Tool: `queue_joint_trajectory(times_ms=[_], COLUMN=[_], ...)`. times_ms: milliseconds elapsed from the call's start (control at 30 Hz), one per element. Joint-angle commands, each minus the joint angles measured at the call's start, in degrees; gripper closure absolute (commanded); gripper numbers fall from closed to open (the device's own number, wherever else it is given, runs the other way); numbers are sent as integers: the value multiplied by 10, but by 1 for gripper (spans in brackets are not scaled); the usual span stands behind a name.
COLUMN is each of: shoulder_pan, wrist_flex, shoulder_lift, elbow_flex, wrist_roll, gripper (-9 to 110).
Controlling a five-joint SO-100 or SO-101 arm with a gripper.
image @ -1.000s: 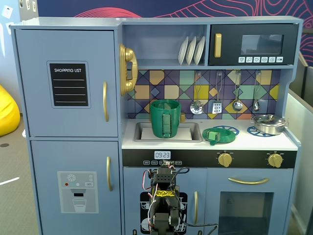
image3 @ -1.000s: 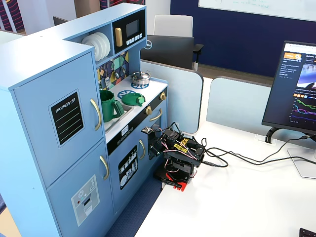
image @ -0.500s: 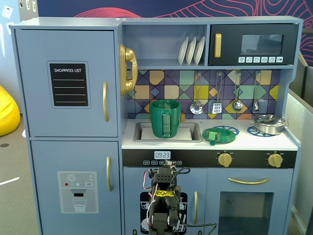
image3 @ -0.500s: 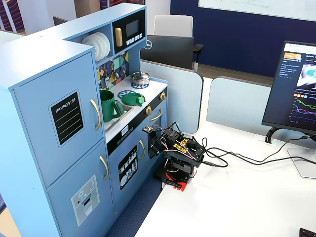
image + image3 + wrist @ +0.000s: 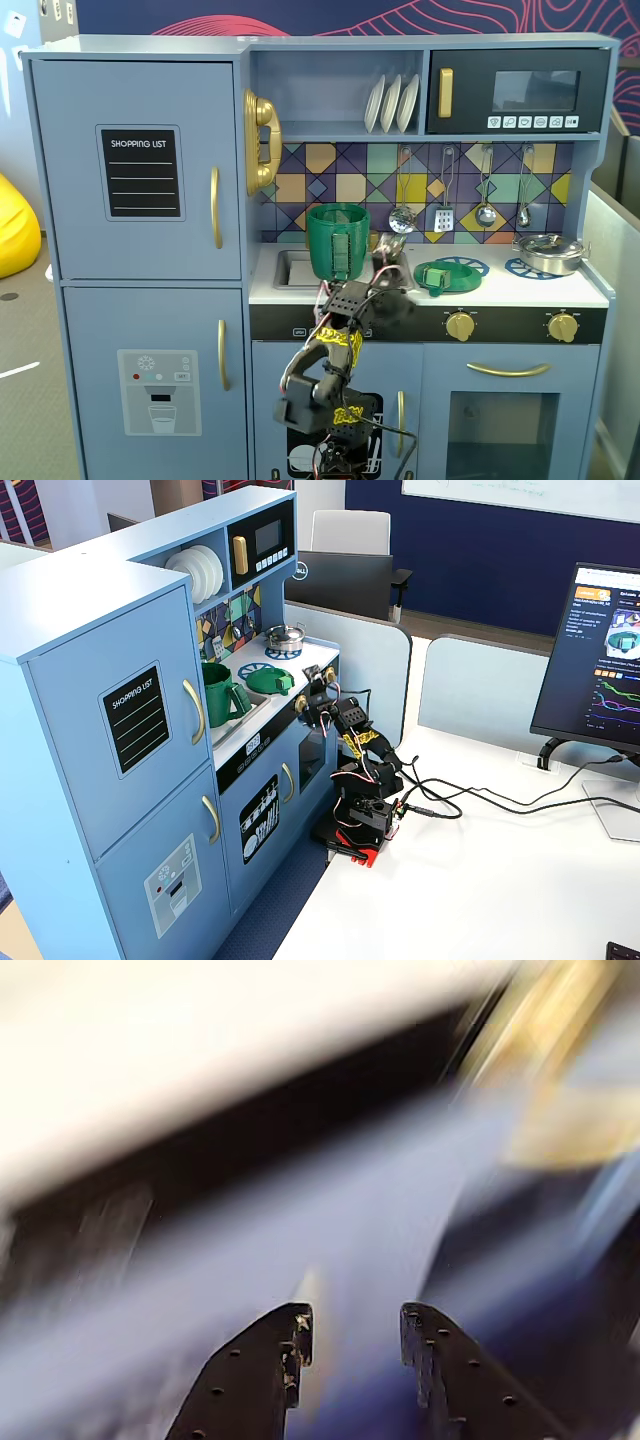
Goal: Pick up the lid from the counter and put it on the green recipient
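green disc: the lid (image 5: 446, 276) lies flat on the white counter (image 5: 520, 290), over a blue burner ring (image 5: 463, 266), lighter knob facing the camera edge in a fixed view.
lid in the side view: lid (image 5: 269, 680) sits between the sink and the steel pot, not touched by anything.
green recipient: ribbed green cylinder (image 5: 337, 241) stands upright in the sink (image 5: 290, 268), top open, at about 9 o'clock from the lid in the front fixed view; also seen at (image 5: 217, 693).
key relation: in the front fixed view the lid lies at roughly 3 o'clock from the gripper (image 5: 388, 262), near but apart; the recipient is at about 10 o'clock from the gripper, just beside it.
lid axis: round, no long axis; only the knob gives a grab feature, at the lid's 7 o'clock rim.
gripper state: wrist view shows the two fingers (image 5: 262, 1380) parted with a clear gap, nothing between them; gripper (image 5: 352, 1332) is empty.
wrist background: heavy motion blur, only white counter edge, dark panel, gold knob and blue cabinet front guessable.
arm pose: arm (image 5: 362, 760) rises from its base on the table (image 5: 520, 880), elbow bent, wrist reaching up over the counter's front edge.
steel pot: pot (image 5: 548, 252) at far 3 o'clock, well apart, not involved.
likely step: approach to the lid; task barely begun by my read.
next need: shift toward 3 o'clock and drop over the knob, judgement only.
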Motion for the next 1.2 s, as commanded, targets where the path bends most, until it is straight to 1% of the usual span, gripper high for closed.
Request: queue_joint_trajectory(times_ms=[0,100,233,367,500,733,967,1167], shoulder_pan=[40,57,54,54,40,39,34,24], wrist_flex=[-173,-267,-333,-381,-437,-497,-522,-523], shoulder_lift=[-20,-45,-75,-109,-151,-250,-325,-352], elbow_flex=[-40,-27,-18,-4,8,-22,-73,-102], wrist_roll=[-17,-20,3,2,11,11,10,10], gripper=[88,78,68,65,64,65,66,68])
